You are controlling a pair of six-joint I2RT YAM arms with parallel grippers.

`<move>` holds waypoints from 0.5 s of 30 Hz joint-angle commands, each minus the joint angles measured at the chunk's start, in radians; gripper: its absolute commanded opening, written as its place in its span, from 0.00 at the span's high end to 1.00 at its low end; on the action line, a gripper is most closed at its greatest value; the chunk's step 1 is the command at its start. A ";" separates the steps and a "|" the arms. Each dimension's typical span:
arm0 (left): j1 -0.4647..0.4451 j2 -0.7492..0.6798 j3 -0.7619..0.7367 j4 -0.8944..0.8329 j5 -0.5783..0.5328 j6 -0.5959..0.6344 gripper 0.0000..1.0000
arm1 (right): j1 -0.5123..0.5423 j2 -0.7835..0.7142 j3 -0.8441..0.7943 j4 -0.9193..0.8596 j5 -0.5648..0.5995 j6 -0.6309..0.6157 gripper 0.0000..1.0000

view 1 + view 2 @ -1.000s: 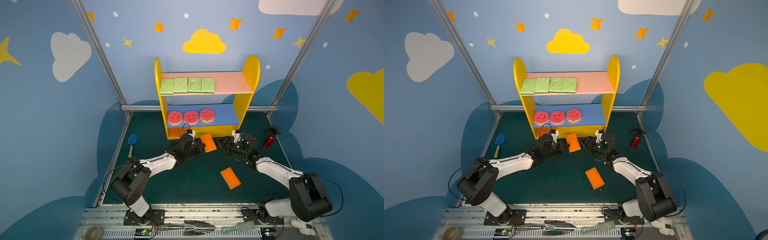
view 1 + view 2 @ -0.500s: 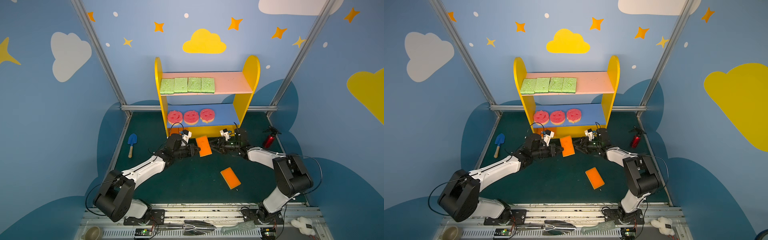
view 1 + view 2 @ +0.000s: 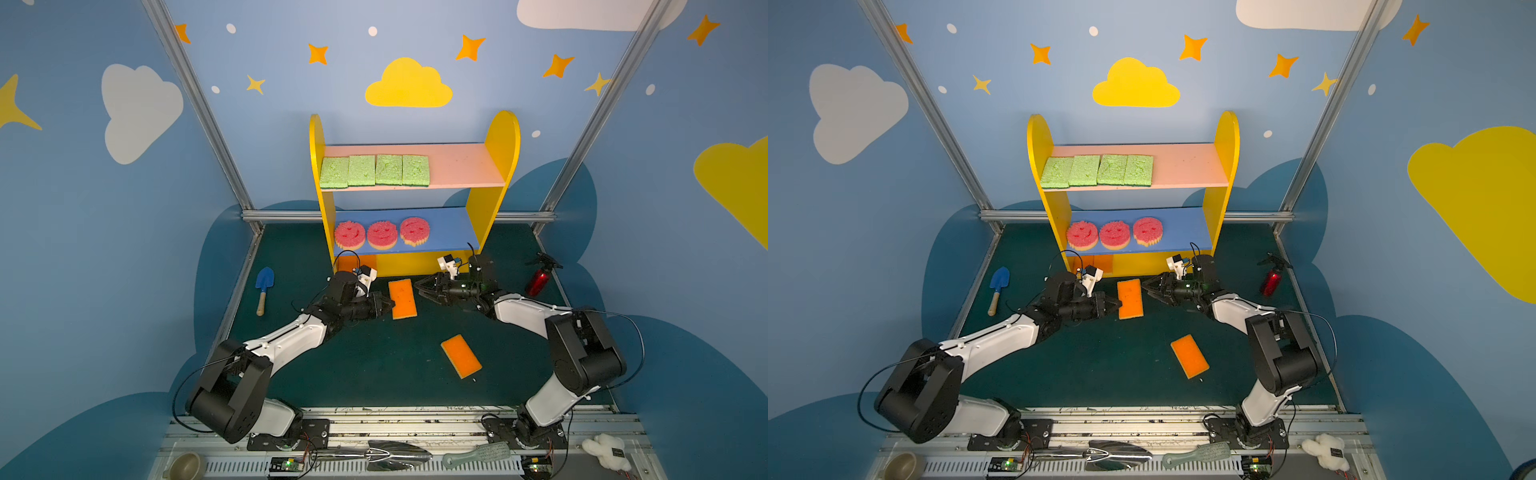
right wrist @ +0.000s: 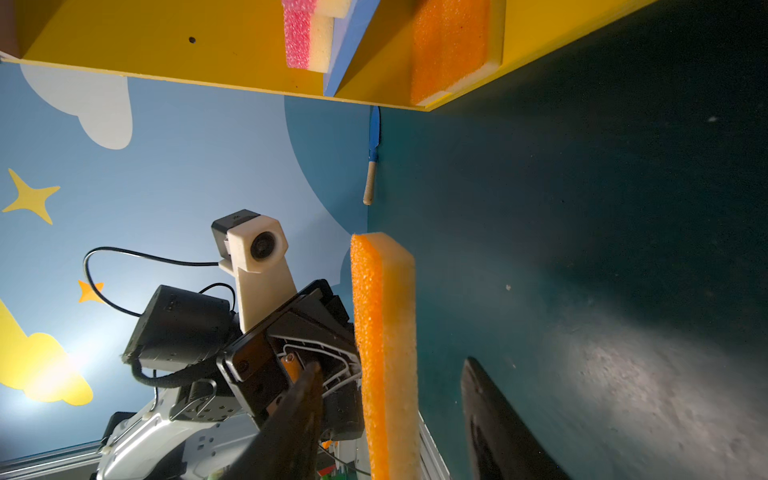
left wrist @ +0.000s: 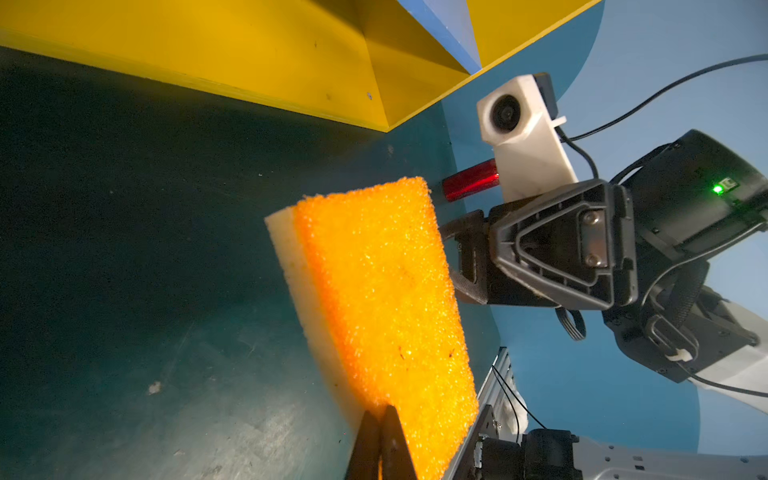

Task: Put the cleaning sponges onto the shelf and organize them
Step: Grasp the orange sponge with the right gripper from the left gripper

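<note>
Left gripper (image 3: 390, 305) is clamped on the long edge of an orange sponge (image 3: 402, 298); the right gripper (image 3: 418, 287) has its fingers apart, straddling the opposite edge.
The sponge sits orange face up, its long axis aimed at the shelf (image 3: 503, 137) just beyond both sets of fingertips. The shelf's base holds stored orange sponges (image 3: 1096, 262), the blue board three pink sponges (image 3: 382, 235) and the pink board four green sponges (image 3: 374, 170). A loose orange sponge (image 3: 460, 355) lies on the near side of the fingers on open mat (image 3: 374, 365).

Shelf (image 3: 500, 137) with green sponges (image 3: 374, 170), pink smileys (image 3: 382, 235); dark tabletop (image 3: 374, 374) with orange sponge (image 3: 461, 356), trowel (image 3: 263, 286).
</note>
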 commanded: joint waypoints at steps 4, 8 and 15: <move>0.003 0.015 0.050 0.020 0.068 -0.003 0.97 | 0.019 0.024 0.023 0.037 -0.037 -0.003 0.56; 0.005 0.053 0.080 0.002 0.119 -0.002 0.97 | 0.024 0.030 0.032 0.048 -0.038 0.000 0.56; 0.012 0.061 0.067 0.026 0.116 -0.021 0.92 | 0.023 0.035 0.031 0.043 -0.017 0.000 0.96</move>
